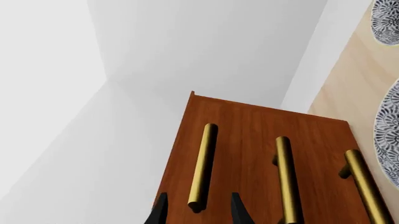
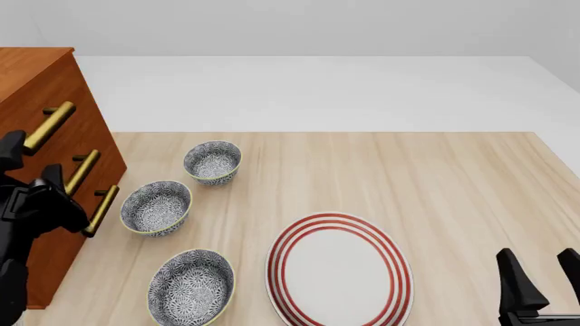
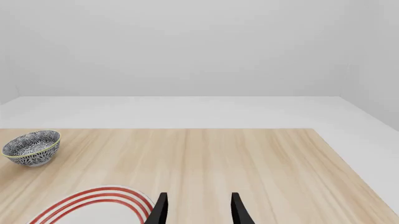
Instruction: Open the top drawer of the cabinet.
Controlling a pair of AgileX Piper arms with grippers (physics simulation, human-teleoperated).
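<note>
The cabinet (image 2: 32,71) stands at the table's left edge, its three drawers all looking shut. The top drawer (image 2: 83,102) carries the uppermost brass bar handle (image 2: 50,125). My left gripper (image 2: 30,161) is open at this handle's near end. In the left wrist view the two black fingertips of the left gripper (image 1: 199,211) straddle the end of the handle (image 1: 203,165) without closing on it, in front of the top drawer (image 1: 181,154). My right gripper (image 2: 541,278) is open and empty over the table's near right corner; it also shows in the right wrist view (image 3: 199,210).
Three patterned bowls (image 2: 213,161) (image 2: 156,207) (image 2: 191,285) sit just right of the cabinet. A red-ringed white plate (image 2: 337,268) lies at the front middle. The two lower brass handles (image 2: 81,172) (image 2: 102,209) are below the left gripper. The left arm's black links stand before the cabinet.
</note>
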